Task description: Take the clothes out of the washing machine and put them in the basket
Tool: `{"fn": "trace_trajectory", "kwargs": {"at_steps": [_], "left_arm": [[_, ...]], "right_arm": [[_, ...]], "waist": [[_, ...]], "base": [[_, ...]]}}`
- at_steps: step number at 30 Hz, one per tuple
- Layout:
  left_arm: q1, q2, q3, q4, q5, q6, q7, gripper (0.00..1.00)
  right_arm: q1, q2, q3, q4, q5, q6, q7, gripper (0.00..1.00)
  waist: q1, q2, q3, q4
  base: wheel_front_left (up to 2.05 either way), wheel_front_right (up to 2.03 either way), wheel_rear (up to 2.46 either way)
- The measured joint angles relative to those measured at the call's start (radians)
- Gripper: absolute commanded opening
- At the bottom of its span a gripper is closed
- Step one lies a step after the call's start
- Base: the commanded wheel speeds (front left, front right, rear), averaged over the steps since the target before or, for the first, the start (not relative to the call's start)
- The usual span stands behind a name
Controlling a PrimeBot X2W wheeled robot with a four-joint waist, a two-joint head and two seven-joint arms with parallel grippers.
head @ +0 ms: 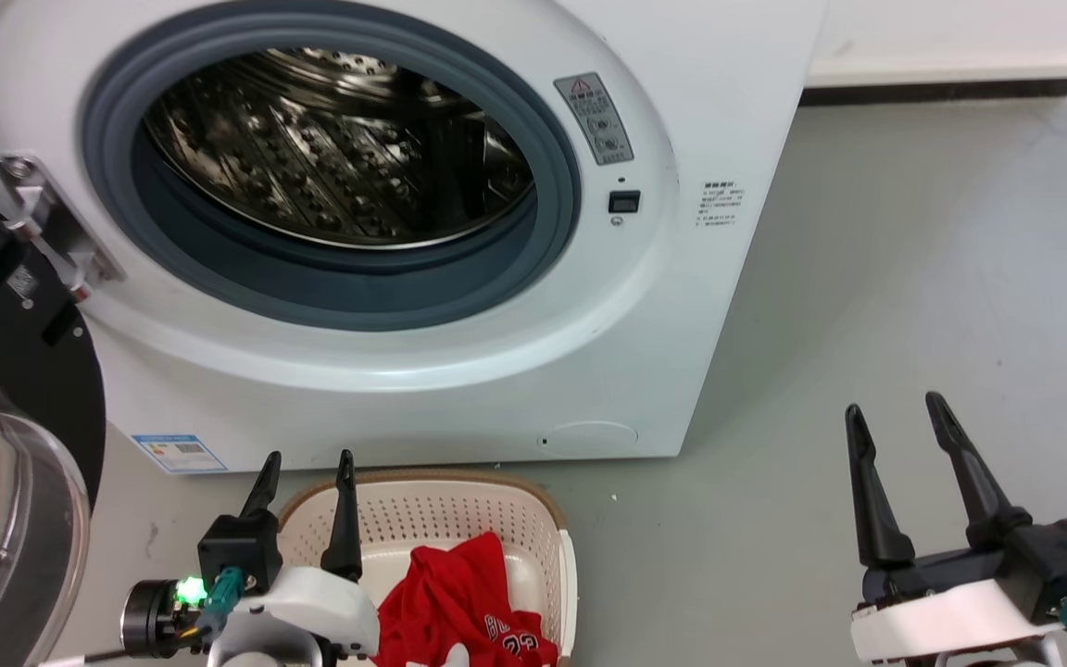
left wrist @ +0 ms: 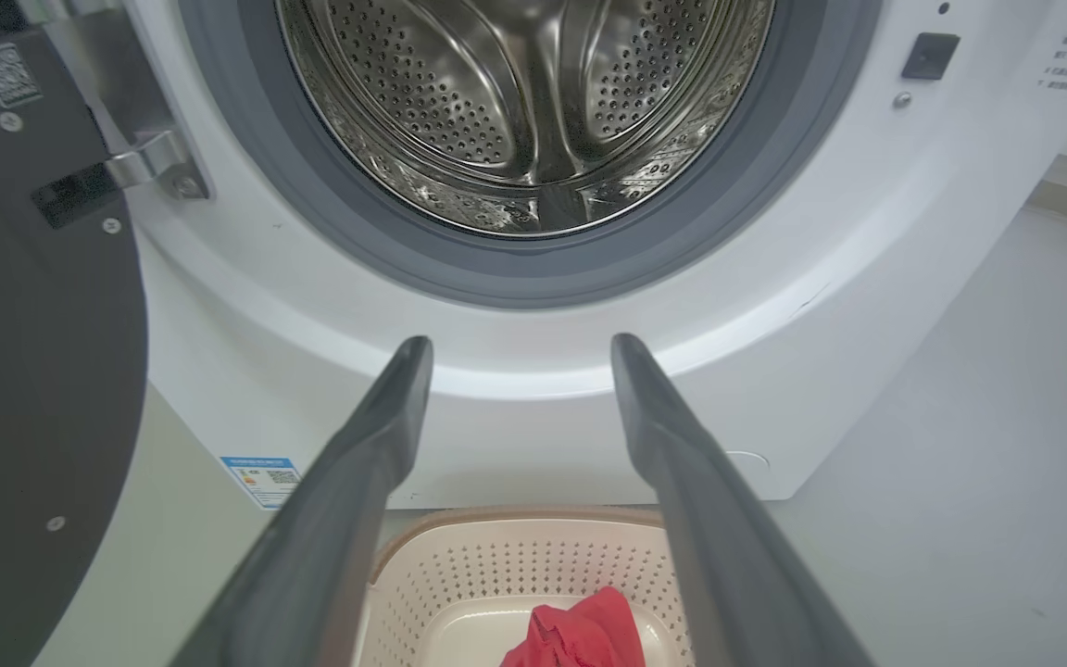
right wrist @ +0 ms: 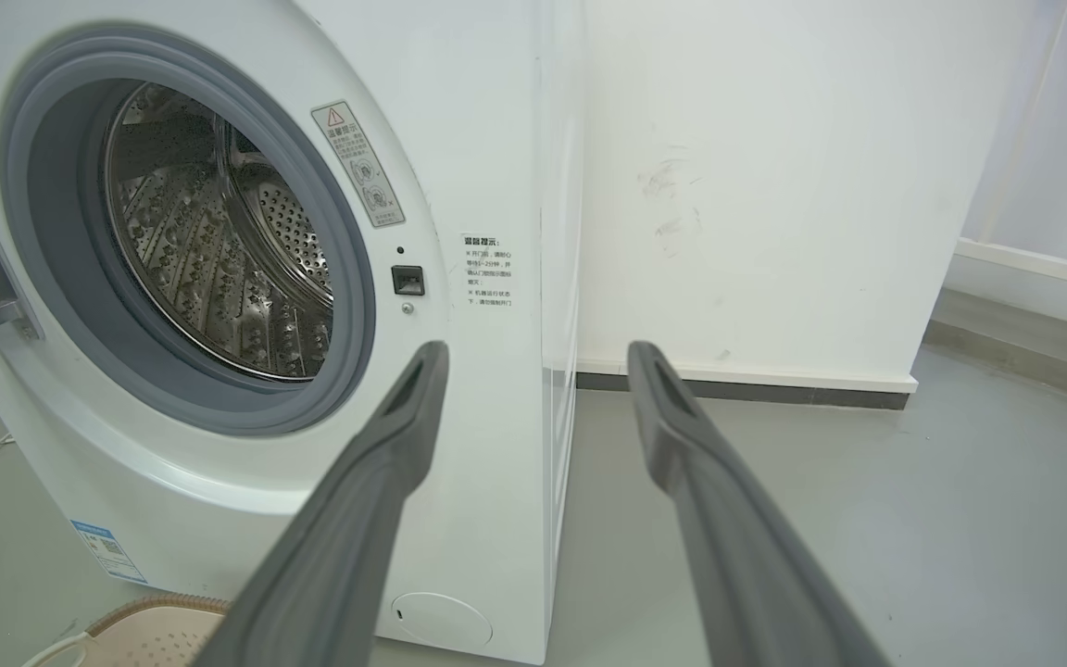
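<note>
Left jaws and right jaws spread, empty. Jersey [head: 459,593] sits in basket [head: 459,514] just below left jaws; lift straight clear, avoiding snags.

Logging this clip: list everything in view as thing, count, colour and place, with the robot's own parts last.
washing machine: one, white, ahead on the floor
gasket: one, grey, ringing the opening
drum: one, perforated steel, no clothes seen inside
door: one, black rim with glass, swung open at the left
warning label: one, grey, right of the opening
blue label: one, at the machine's lower left front
basket: one, cream with brown rim, on the floor before the machine
jersey: one, red, lying in the basket
floor: grey
wall: white, right of the machine
left claw: one, dark, open, above the basket's left edge
right claw: one, dark, open, over bare floor at lower right
</note>
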Motion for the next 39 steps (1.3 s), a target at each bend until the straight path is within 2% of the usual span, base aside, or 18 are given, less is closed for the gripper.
{"fn": "trace_trajectory", "kwargs": {"at_steps": [6,14,39], "left_arm": [[0.093,-0.032,0.057,-0.178,0.088,0.011,0.0,1.0],[0.179,-0.057,0.098,-0.318,0.137,0.016,0.0,1.0],[0.252,-0.077,0.109,-0.351,0.13,0.007,0.0,1.0]], "right_arm": [[0.04,0.0,0.0,0.01,0.0,0.0,0.0,1.0],[0.064,0.0,-0.004,0.018,0.0,0.0,0.0,1.0],[0.105,0.0,-0.034,0.046,0.009,0.0,0.0,1.0]], "waist": [[0.0,0.0,-0.059,0.013],[0.0,0.0,-0.107,0.017],[0.0003,0.0,-0.144,0.023]], "base": [[0.0,0.0,0.0],[0.0,0.0,0.0],[0.0,0.0,0.0]]}}
